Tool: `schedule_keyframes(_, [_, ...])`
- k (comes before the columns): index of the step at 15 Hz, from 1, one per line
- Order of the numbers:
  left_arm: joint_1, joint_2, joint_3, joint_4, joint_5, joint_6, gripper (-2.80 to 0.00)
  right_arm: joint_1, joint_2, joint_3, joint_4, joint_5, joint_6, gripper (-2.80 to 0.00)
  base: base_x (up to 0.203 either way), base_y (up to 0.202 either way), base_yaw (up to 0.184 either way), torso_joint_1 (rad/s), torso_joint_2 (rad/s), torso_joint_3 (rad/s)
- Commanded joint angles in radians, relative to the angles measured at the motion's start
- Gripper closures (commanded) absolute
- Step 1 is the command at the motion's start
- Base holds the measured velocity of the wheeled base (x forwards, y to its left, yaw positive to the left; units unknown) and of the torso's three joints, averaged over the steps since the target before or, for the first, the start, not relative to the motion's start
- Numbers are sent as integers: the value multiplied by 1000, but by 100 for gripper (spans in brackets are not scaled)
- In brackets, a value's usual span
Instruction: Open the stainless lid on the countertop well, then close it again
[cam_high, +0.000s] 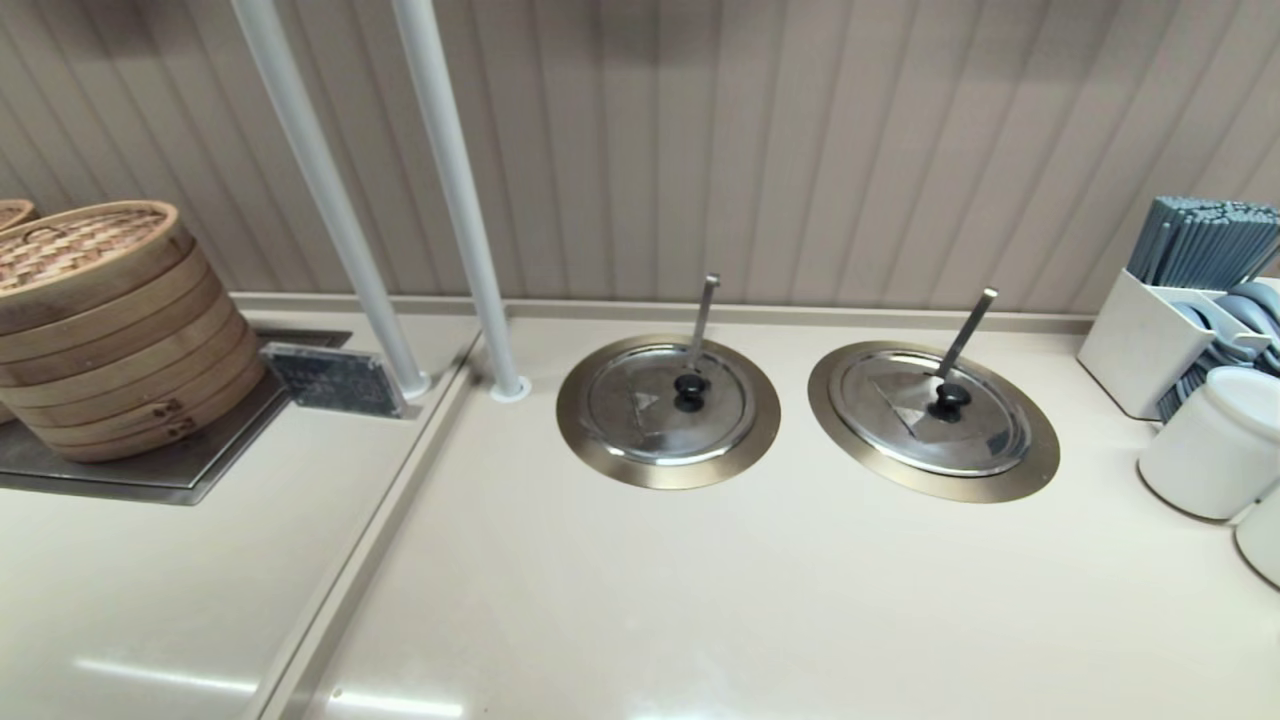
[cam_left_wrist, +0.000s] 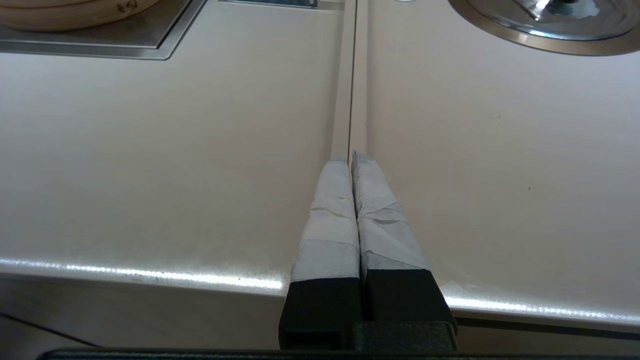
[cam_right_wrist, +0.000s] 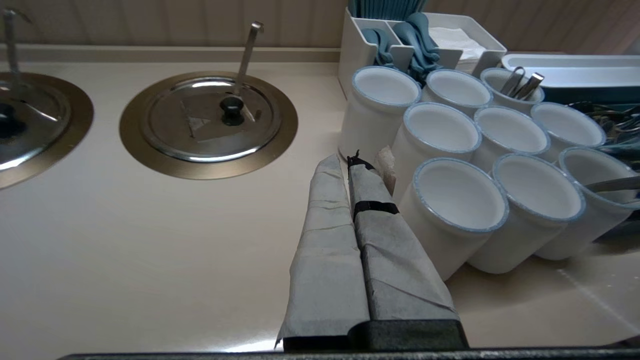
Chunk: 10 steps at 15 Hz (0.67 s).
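Observation:
The stainless lid with its black knob and slanted ladle rod lies flat over the countertop well, whose bronze-grey flange rings it; the hole itself is hidden. The right wrist view shows the same lid and flange. My right gripper hovers shut and empty near the counter's front, short of that lid and beside the white cups. My left gripper is shut and empty over the counter seam, far from it. Neither gripper shows in the head view.
A twin lid with a near-vertical rod covers the well to the left. White cups and a cutlery caddy crowd the right. Bamboo steamers stand at the left, and two white poles rise behind.

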Motion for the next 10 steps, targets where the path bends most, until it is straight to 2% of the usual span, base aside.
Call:
schedule_keyframes(1, [0,0,0,1,0,0,0,-8,-71,1,12,119,36,0,0,0,0,0,0,0])
schedule_keyframes(4, [0,0,0,1,0,1,0,14,-104,-7,46,135,33,0,0,0,0,0,0,0])
schedule_keyframes(6, [0,0,0,1,0,0,0,37,-196,23,105,136,31,0,0,0,0,0,0,0])
schedule_keyframes(8, [0,0,0,0,0,0,0,50,-322,90,159,171,25,0,0,0,0,0,0,0])
schedule_keyframes(10, [0,0,0,1,0,2,0,54,-353,205,180,221,83,0,0,0,0,0,0,0])
